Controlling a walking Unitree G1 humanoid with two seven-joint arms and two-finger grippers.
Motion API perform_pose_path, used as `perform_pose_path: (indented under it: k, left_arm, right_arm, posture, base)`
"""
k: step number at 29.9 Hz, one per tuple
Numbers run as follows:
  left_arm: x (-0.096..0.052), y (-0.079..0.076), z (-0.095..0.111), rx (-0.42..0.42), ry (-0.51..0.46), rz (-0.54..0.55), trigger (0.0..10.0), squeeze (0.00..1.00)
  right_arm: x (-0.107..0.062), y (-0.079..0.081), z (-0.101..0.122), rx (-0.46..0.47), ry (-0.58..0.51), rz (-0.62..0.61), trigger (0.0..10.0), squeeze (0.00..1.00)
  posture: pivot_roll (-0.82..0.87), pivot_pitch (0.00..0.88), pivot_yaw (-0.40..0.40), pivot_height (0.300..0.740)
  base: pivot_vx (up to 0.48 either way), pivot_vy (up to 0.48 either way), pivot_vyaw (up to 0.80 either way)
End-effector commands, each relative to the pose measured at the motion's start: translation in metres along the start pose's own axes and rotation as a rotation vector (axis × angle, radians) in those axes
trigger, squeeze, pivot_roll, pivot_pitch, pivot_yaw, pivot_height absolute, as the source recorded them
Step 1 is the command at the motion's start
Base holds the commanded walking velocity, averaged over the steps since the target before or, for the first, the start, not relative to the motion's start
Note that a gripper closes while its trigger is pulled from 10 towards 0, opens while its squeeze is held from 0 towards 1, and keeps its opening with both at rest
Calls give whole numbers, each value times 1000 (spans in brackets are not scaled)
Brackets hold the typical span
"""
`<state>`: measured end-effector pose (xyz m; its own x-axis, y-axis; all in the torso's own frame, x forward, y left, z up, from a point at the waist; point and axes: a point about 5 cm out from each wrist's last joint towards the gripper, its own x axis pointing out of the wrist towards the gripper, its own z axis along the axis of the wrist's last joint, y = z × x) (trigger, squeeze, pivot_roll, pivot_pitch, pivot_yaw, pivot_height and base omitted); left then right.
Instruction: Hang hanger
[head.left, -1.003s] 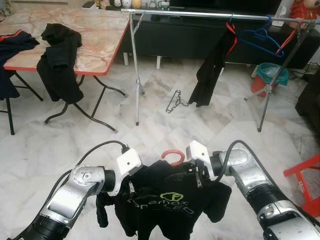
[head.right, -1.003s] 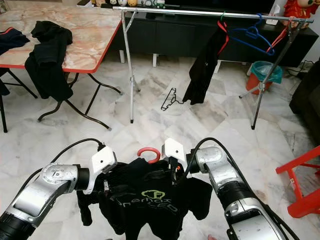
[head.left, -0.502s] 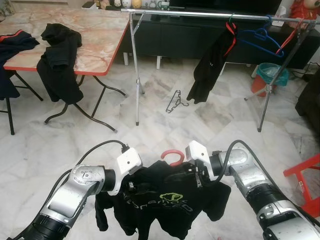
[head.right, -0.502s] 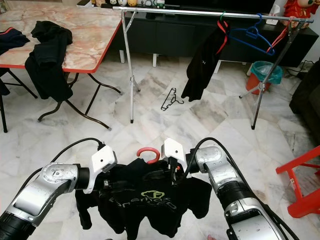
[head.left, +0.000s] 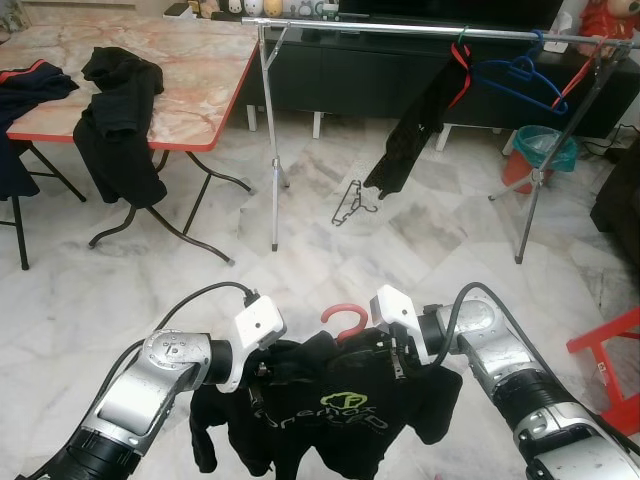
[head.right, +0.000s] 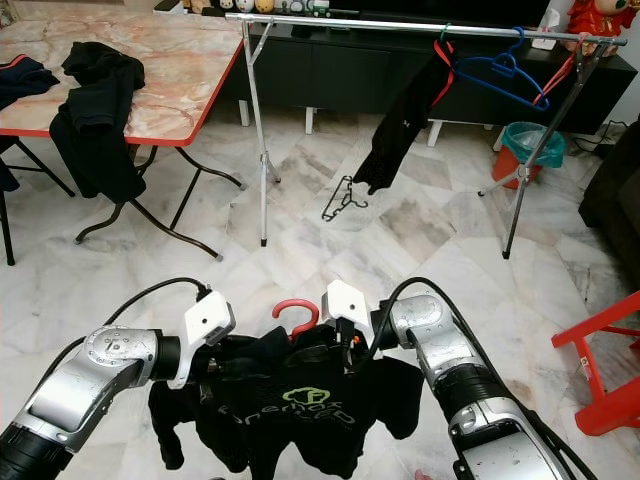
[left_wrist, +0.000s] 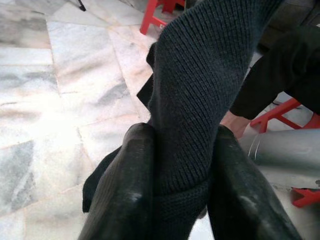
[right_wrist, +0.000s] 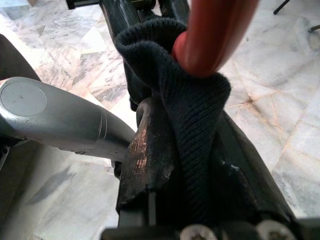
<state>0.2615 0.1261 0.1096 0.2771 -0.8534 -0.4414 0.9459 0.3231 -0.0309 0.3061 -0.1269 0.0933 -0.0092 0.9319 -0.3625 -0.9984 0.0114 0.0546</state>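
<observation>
The black shirt on its red hanger hangs low and near, soft, light and floppy, with the left tool and right tool each pinching a shoulder, so the stiff hook looks best to catch the far rail.

Head stereo pair downward over both arms; wrist cameras close along fingers.
</observation>
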Motion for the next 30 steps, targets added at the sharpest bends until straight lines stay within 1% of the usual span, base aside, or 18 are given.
perform_pose_path:
  k: [1,2,3,4,5,6,7,18,22,28,29,30]
  left_arm:
    - [3,-6,12,24,-46,-39,0,0]
    - [3,-7,12,24,-46,-46,0,0]
    - [3,-8,11,24,-45,-53,0,0]
    - [2,-9,11,25,-44,-55,0,0]
    - [2,-9,11,25,-43,-55,0,0]
    - [2,-9,11,24,-42,-55,0,0]
    - [2,-8,11,24,-42,-54,0,0]
    - [2,-8,11,29,-42,-57,0,0]
    - [1,-7,8,43,-18,-51,0,0]
    - [2,-5,6,70,-12,-22,0,0]
    - [2,-4,5,106,14,-1,0,0]
    - [2,-4,5,106,14,-1,0,0]
  right_arm:
    - [0,-2,7,-37,-19,-22,10000,0]
    - [0,-2,7,-35,-22,-20,10000,0]
    - [1,-2,7,-32,-26,-21,10000,114]
    - [1,-2,7,-32,-27,-22,10000,114]
    - [1,-2,7,-28,-31,-28,10000,549]
    - [1,-2,7,-25,-34,-33,10000,549]
    - [1,-3,8,-23,-37,-32,10000,1000]
    - [-1,-3,9,-24,-43,-30,10000,1000]
    - [-3,-2,9,-24,-43,-29,10000,1000]
    - [-5,-2,8,-26,-38,-38,10000,1000]
    - [-6,-2,7,-29,-36,-55,10000,1000]
    - [-6,-2,7,-29,-36,-55,10000,1000]
  posture:
    - [46,42,-40,740]
    - [47,43,-40,740]
    - [47,43,-39,740]
    - [47,43,-39,740]
    - [45,44,-39,740]
    - [45,44,-39,740]
    - [47,46,-39,740]
    - [44,64,-35,740]
    - [44,70,-33,740]
    - [37,63,-32,740]
    - [38,60,-33,740]
    - [38,60,-33,740]
  base:
    - [0,0,0]
    - [0,0,0]
    - [0,0,0]
    - [0,0,0]
    - [0,0,0]
    - [0,0,0]
    - [0,0,0]
    - [0,0,0]
    - [0,0,0]
    - [0,0,0]
    - [0,0,0]
    - [0,0,0]
